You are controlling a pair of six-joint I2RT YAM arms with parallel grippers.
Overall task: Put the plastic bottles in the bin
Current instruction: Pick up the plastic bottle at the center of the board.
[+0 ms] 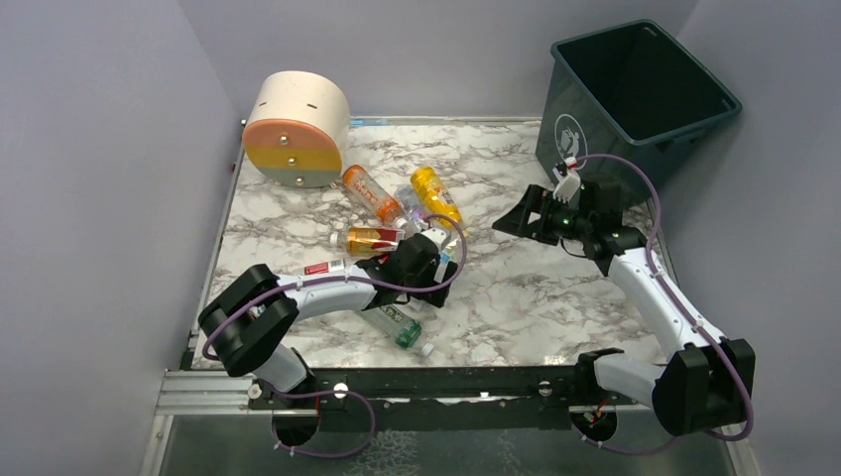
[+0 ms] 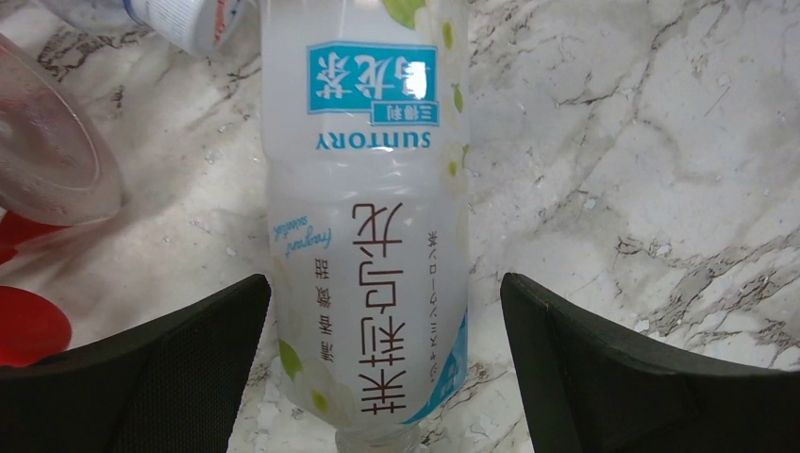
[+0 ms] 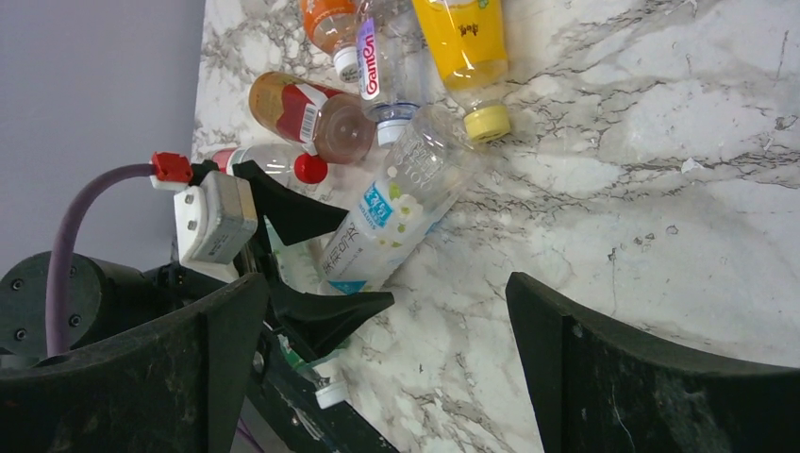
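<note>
the left gripper (image 2: 382,311) is spread wide and released, one finger on each side of a clear bottle (image 2: 368,217) with a white label. the bottle lies flat on the marble counter (image 2: 660,142). an orange bottle (image 1: 372,191) and a yellow bottle (image 1: 436,193) lie at 12 o'clock from it, and a green-labelled bottle (image 1: 397,325) lies at 6 o'clock. the right gripper (image 1: 526,213) hangs released and holds nothing, at 3 o'clock from the bottles. the bin (image 1: 585,149) stands at the counter's 1 o'clock corner.
</note>
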